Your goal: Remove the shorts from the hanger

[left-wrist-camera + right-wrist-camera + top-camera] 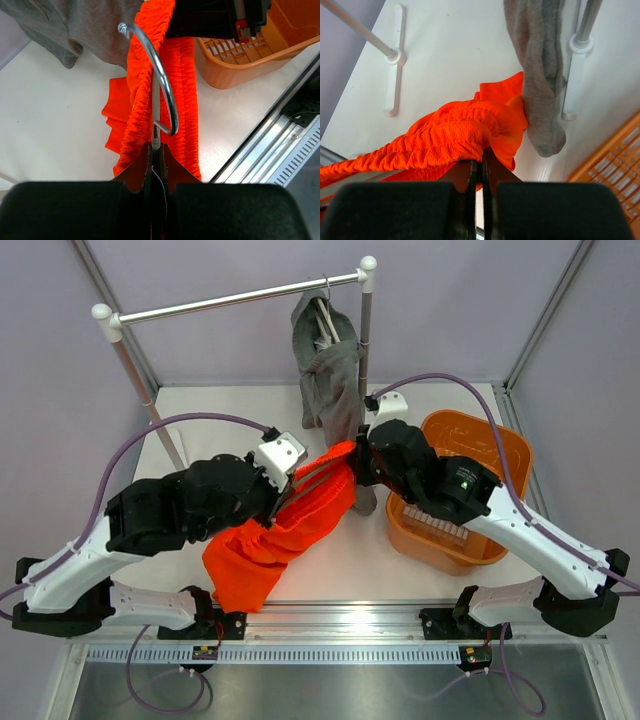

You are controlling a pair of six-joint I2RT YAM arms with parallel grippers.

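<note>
White table (200,405), centre: the orange shorts (265,545) are stretched between both arms. To anchor it, the left gripper (156,151) clamps the wire hanger (168,95); the right gripper (481,161) is pinched shut on the waistband (445,136), apparently to pull it free. Behind, the grey shorts (330,380) hang on the rail (240,298).
</note>
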